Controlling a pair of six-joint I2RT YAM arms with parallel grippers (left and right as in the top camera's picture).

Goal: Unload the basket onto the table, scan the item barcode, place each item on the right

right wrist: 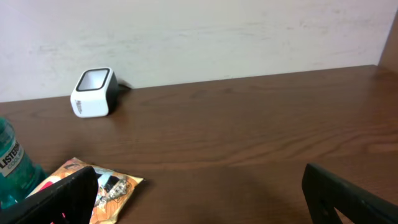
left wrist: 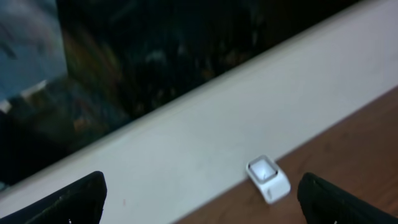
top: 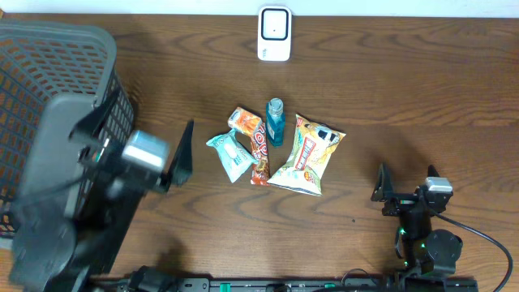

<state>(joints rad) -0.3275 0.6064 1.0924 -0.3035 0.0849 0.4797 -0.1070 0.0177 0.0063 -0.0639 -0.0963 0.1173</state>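
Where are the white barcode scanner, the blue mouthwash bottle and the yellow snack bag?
white barcode scanner [top: 274, 33]: overhead view, its top face.
blue mouthwash bottle [top: 276, 123]: overhead view, mid-body.
yellow snack bag [top: 309, 156]: overhead view, printed front.

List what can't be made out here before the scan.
- Barcodes: overhead, none legible on the snack bag or its neighbours; too small.
- Bottle: right wrist view, cut by the left edge.
- Basket interior: overhead, partly covered by the blurred left arm.
- Scanner: left wrist view, blurred; its window shows no detail.
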